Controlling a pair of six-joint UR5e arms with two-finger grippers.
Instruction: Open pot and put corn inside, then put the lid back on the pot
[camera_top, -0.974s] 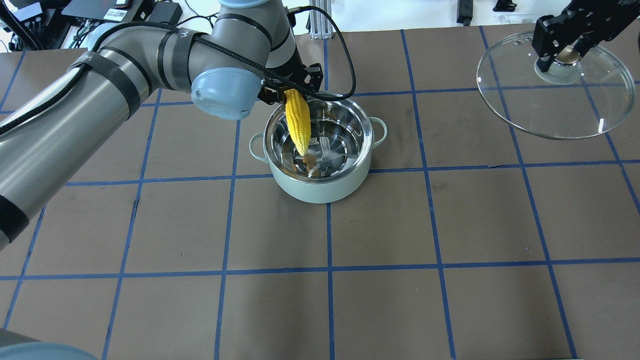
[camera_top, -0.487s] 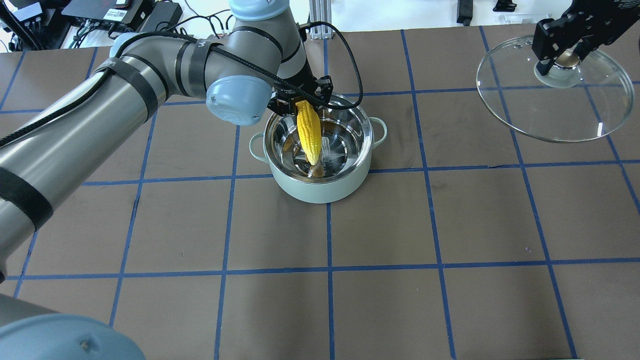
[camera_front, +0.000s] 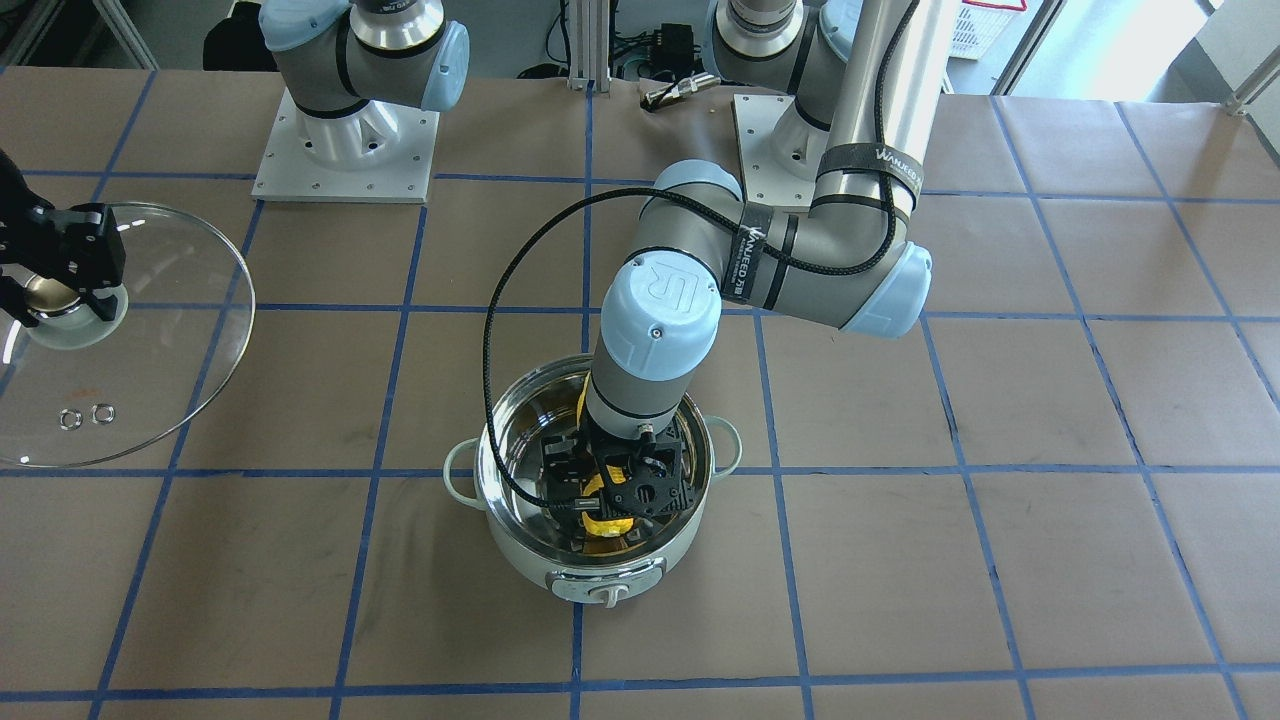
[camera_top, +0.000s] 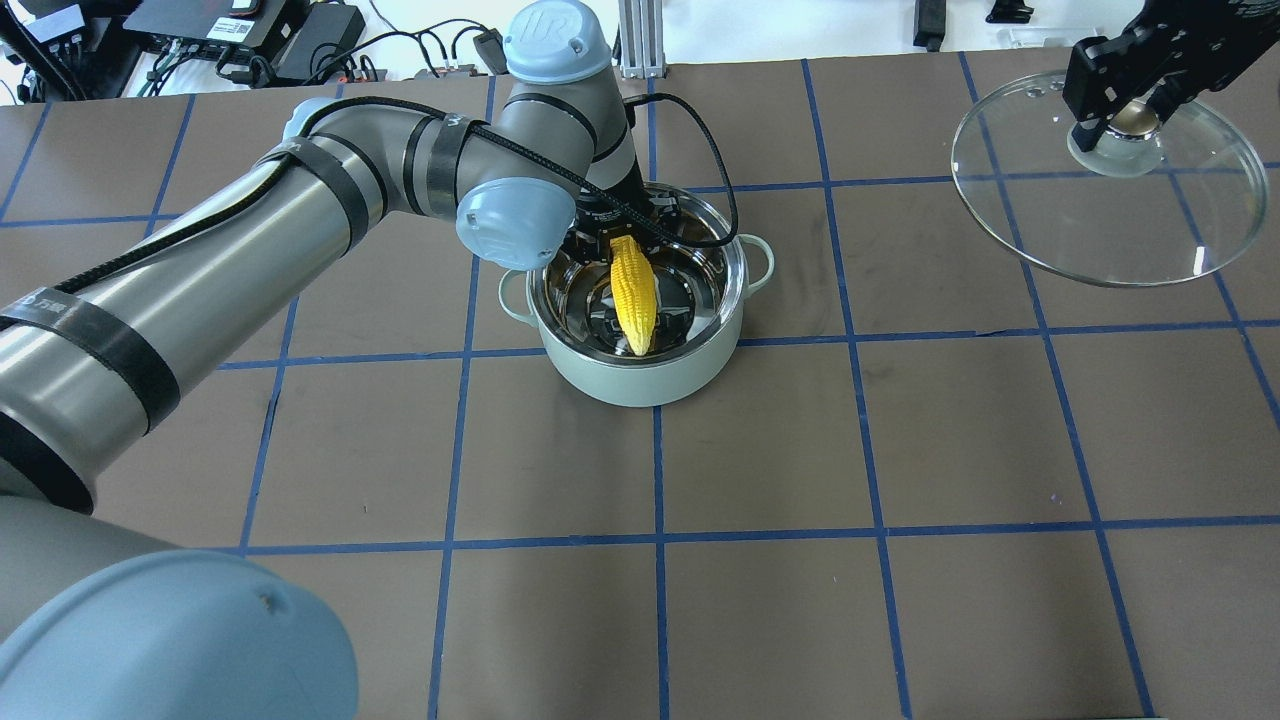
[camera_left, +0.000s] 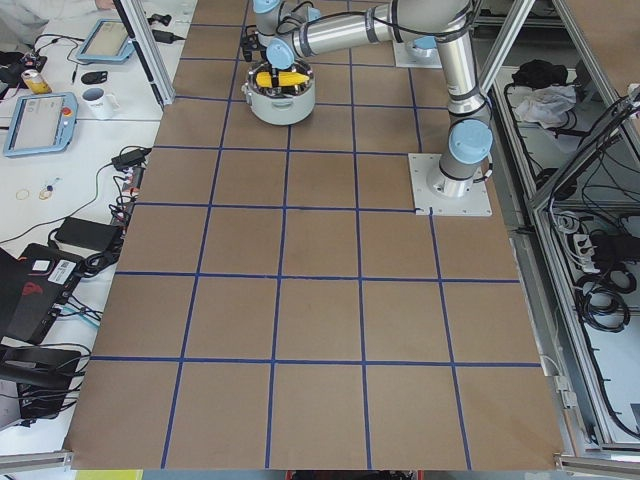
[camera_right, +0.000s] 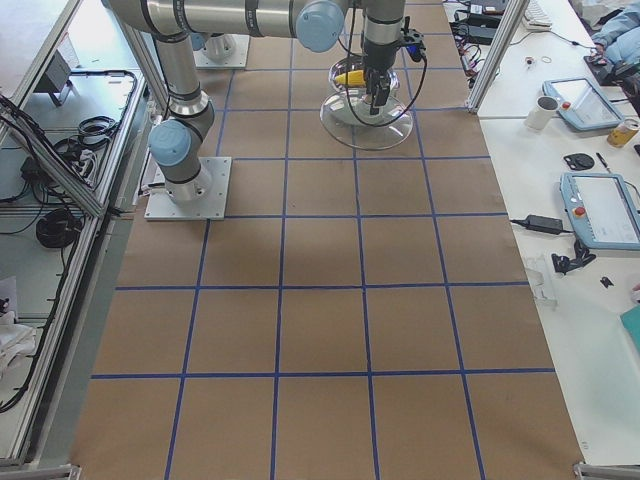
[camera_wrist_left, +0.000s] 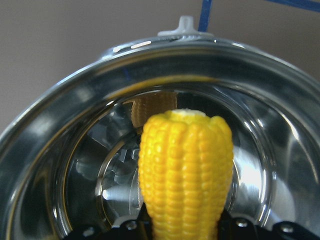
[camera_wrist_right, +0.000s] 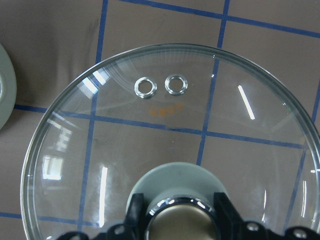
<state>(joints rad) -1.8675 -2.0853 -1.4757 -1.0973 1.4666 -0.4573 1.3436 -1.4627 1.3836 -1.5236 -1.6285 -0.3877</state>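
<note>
Seen from overhead, the pot (camera_top: 640, 385) stands open on the table (camera_top: 900, 450), a little toward 12 o'clock from centre. Its loop handles are at 3 and 9 o'clock and its control knob (camera_front: 610, 596) is on the far side, at 12.

The left gripper (camera_front: 612, 490) reaches down inside the rim at the pot's 12 o'clock edge. Its jaws are clamped on the thick end of the corn (camera_top: 634, 295). The corn slants down into the steel bowl with its tapered tip toward 6 o'clock, close to the near wall. Whether the tip touches the bottom I cannot tell. The wrist camera shows the cob running from between the fingers toward the wall, with its reflection just beyond.

The lid (camera_top: 1120, 220) is well apart from the pot, out at 2 o'clock near the table's far corner. The right gripper (camera_top: 1125, 115) is closed around its ball knob (camera_wrist_right: 176, 220). The glass is roughly level and raised well off the table. Its two vent holes (camera_wrist_right: 146, 87) lie at the lid's 12 o'clock side.
</note>
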